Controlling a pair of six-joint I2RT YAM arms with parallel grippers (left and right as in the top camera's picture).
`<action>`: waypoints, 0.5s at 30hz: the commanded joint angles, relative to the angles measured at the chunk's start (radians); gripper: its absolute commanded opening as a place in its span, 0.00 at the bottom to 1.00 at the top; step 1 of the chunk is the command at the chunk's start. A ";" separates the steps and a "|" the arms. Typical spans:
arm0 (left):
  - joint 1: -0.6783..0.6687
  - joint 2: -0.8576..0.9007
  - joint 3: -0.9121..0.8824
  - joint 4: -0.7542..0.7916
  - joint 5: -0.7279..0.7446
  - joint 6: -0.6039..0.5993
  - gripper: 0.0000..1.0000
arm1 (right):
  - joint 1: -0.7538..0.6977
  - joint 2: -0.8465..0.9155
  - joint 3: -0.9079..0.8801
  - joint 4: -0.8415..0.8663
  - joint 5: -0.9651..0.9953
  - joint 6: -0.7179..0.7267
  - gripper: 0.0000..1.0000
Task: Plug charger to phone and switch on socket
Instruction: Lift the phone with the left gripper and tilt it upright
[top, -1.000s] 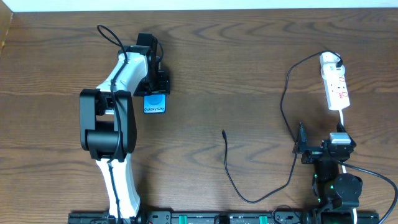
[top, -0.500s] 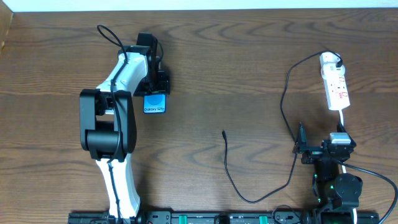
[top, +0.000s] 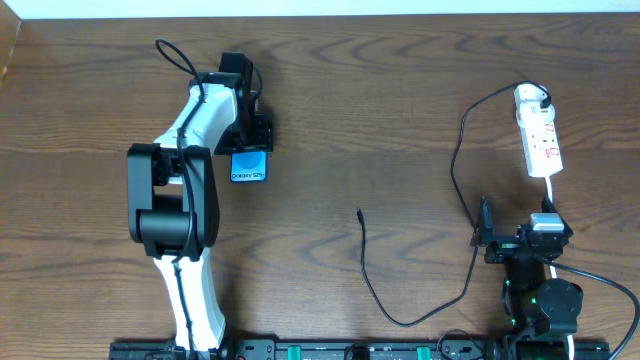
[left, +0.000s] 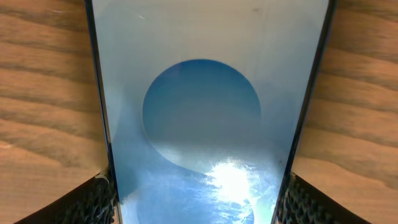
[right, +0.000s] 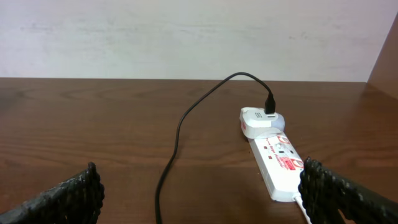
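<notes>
Two different states show: our left gripper (left: 202, 202) presses its pads (left: 99, 202) against both long edges of the phone (top: 249, 166), which lies at the far left, and we judge that a firm hold; our right gripper (right: 205, 199) gapes wide and empty at the near right. The charger (top: 362, 250) trails slack across the middle, its connector tip (top: 360, 213) free and well apart from the phone, its white plug (top: 530, 97) seated in the socket (top: 541, 142) at the far right. We expect it to be light and floppy, so we would pinch just behind the stiff tip.
</notes>
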 joint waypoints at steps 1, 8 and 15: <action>0.000 -0.110 0.014 -0.006 0.002 0.006 0.08 | 0.004 -0.005 -0.001 -0.005 -0.002 0.010 0.99; 0.000 -0.208 0.014 -0.011 0.060 0.005 0.07 | 0.004 -0.005 -0.001 -0.005 -0.002 0.010 0.99; 0.000 -0.238 0.014 -0.001 0.300 -0.065 0.08 | 0.004 -0.005 -0.001 -0.005 -0.002 0.010 0.99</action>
